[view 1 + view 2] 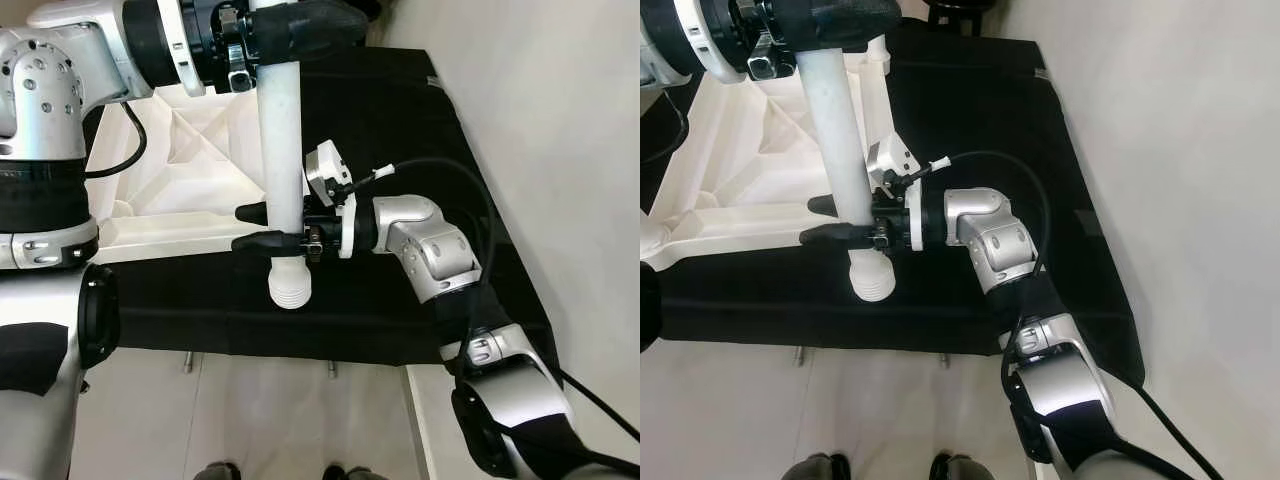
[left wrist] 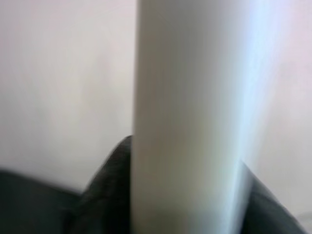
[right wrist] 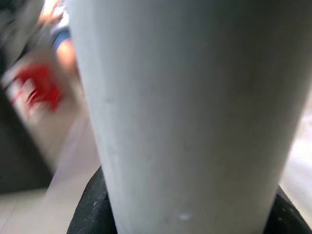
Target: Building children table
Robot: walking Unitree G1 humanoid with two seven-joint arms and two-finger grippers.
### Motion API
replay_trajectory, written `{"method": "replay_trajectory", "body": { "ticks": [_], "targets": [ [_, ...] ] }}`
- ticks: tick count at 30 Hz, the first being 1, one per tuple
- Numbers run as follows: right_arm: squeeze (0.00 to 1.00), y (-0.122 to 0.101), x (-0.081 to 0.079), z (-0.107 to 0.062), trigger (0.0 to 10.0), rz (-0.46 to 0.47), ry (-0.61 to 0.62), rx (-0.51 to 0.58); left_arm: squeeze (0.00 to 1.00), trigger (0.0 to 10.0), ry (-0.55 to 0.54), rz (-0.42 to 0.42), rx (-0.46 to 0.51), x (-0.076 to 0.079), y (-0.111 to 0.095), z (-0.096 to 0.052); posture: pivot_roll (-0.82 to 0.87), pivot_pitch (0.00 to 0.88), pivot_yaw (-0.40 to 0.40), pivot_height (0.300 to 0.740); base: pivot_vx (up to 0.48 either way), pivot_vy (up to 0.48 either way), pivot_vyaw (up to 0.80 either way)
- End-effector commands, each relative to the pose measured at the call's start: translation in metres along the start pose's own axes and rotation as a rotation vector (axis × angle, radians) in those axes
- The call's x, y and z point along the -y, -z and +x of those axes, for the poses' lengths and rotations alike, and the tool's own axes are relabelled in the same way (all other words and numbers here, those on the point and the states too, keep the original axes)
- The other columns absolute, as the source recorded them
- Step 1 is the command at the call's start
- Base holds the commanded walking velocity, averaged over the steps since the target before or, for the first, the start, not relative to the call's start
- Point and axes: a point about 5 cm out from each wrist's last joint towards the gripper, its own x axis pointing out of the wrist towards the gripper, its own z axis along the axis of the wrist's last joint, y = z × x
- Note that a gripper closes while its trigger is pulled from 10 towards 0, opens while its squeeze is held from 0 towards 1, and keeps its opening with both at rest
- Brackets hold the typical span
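Observation:
A white plastic table leg with a ribbed threaded end hangs upright over the black cloth. My left gripper is shut on its upper part. My right gripper is shut on the leg just above the threads, one finger behind it and one in front. The white tabletop lies upside down on the cloth behind the leg, its ribbed underside facing up. Up close, the leg shows in the left wrist view and again, as the leg, in the right wrist view.
A black cloth covers the work surface. A pale wall runs along the right. Pale floor lies below the cloth's front edge, and a person's feet show at the bottom.

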Motion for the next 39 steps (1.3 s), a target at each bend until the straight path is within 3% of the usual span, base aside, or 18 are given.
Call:
{"method": "replay_trajectory", "body": {
  "ticks": [1, 2, 6, 8, 9, 12, 14, 19, 20, 23, 24, 25, 26, 28, 29, 30, 32, 39],
  "targets": [
    [0.0, 0.024, 0.005, 0.004, 0.0, 0.114, 0.117, -0.066, 1.0, 10.0, 0.037, 0.066, 0.088, 0.014, -0.015, 0.014, -0.08, 0.045, -0.077, 0.74, 0.0, 0.0, 0.0],
    [0.0, 0.023, 0.008, 0.002, 0.0, 0.136, 0.162, -0.027, 1.0, 10.0, -0.038, 0.067, 0.114, 0.01, -0.017, 0.009, -0.08, 0.04, -0.077, 0.74, 0.0, 0.0, 0.0],
    [0.0, 0.021, 0.011, -0.002, 0.0, 0.156, 0.205, 0.018, 1.0, 10.0, -0.117, 0.079, 0.143, 0.008, -0.019, -0.004, -0.09, 0.039, -0.075, 0.74, 0.0, 0.0, 0.0],
    [0.0, 0.019, 0.018, -0.013, 0.0, 0.16, 0.294, 0.062, 1.0, 10.0, -0.21, 0.099, 0.164, 0.013, -0.02, -0.027, -0.09, 0.038, -0.081, 0.74, 0.0, 0.0, 0.0],
    [0.0, 0.019, 0.018, -0.013, 0.0, 0.16, 0.294, 0.062, 1.0, 10.0, -0.21, 0.099, 0.164, 0.013, -0.02, -0.027, -0.09, 0.038, -0.081, 0.74, 0.0, 0.0, 0.0],
    [0.0, 0.015, 0.036, -0.036, 0.0, 0.164, 0.503, 0.124, 1.0, 10.0, -0.328, 0.145, 0.188, 0.028, -0.023, -0.057, -0.08, 0.036, -0.091, 0.74, 0.0, 0.0, 0.0],
    [0.0, 0.01, 0.047, -0.047, 0.0, 0.163, 0.631, 0.175, 1.0, 10.0, -0.374, 0.152, 0.213, 0.035, -0.023, -0.065, -0.07, 0.034, -0.1, 0.74, 0.0, 0.0, 0.0],
    [0.0, 0.002, 0.055, -0.057, 0.0, 0.164, 0.74, 0.25, 1.0, 10.0, -0.414, 0.149, 0.234, 0.041, -0.018, -0.07, -0.07, 0.032, -0.106, 0.74, 0.0, 0.0, 0.0],
    [0.0, -0.005, 0.059, -0.064, 2.9, 0.168, 0.788, 0.322, 1.0, 10.0, -0.496, 0.12, 0.194, 0.05, 0.009, -0.072, -0.07, 0.029, -0.112, 0.74, 0.0, 0.0, 0.0],
    [0.0, -0.007, 0.058, -0.065, 2.9, 0.164, 0.788, 0.338, 1.0, 10.0, -0.532, 0.115, 0.16, 0.053, 0.02, -0.073, -0.07, 0.029, -0.112, 0.74, 0.0, 0.0, 0.0],
    [0.0, -0.008, 0.056, -0.065, 10.0, 0.155, 0.777, 0.347, 0.96, 10.0, -0.57, 0.105, 0.119, 0.055, 0.036, -0.073, -0.07, 0.029, -0.11, 0.74, 0.0, 0.0, 0.0],
    [0.0, -0.008, 0.056, -0.065, 10.0, 0.155, 0.777, 0.347, 0.96, 10.0, -0.57, 0.105, 0.119, 0.055, 0.036, -0.073, -0.07, 0.029, -0.11, 0.74, 0.0, 0.0, 0.0],
    [0.0, -0.006, 0.054, -0.063, 10.0, 0.137, 0.777, 0.33, 0.0, 10.0, -0.653, 0.058, 0.054, 0.055, 0.066, -0.074, -0.07, 0.03, -0.108, 0.74, 0.0, 0.0, 0.0],
    [0.0, -0.006, 0.054, -0.063, 10.0, 0.137, 0.777, 0.33, 0.0, 10.0, -0.653, 0.058, 0.054, 0.055, 0.066, -0.074, -0.07, 0.03, -0.108, 0.74, 0.0, 0.0, 0.0],
    [0.0, -0.001, 0.05, -0.061, 10.0, 0.113, 0.782, 0.299, 0.0, 10.0, -0.742, -0.008, 0.0, 0.057, 0.096, -0.078, -0.07, 0.03, -0.108, 0.74, 0.0, 0.0, 0.0],
    [0.0, -0.001, 0.05, -0.061, 10.0, 0.113, 0.782, 0.299, 0.0, 10.0, -0.742, -0.008, 0.0, 0.057, 0.096, -0.078, -0.07, 0.03, -0.108, 0.74, 0.0, 0.0, 0.0],
    [0.0, 0.009, 0.041, -0.058, 10.0, 0.118, 0.797, 0.272, 0.0, 10.0, -0.9, -0.183, -0.055, 0.074, 0.156, -0.088, -0.07, 0.032, -0.112, 0.74, 0.0, 0.0, 0.0],
    [0.0, 0.02, 0.035, -0.058, 10.0, 0.09, 0.839, 0.231, 0.0, 10.0, -0.994, -0.206, -0.115, 0.094, 0.184, -0.099, -0.06, 0.026, -0.112, 0.74, 0.0, 0.0, 0.0]
  ]
}}
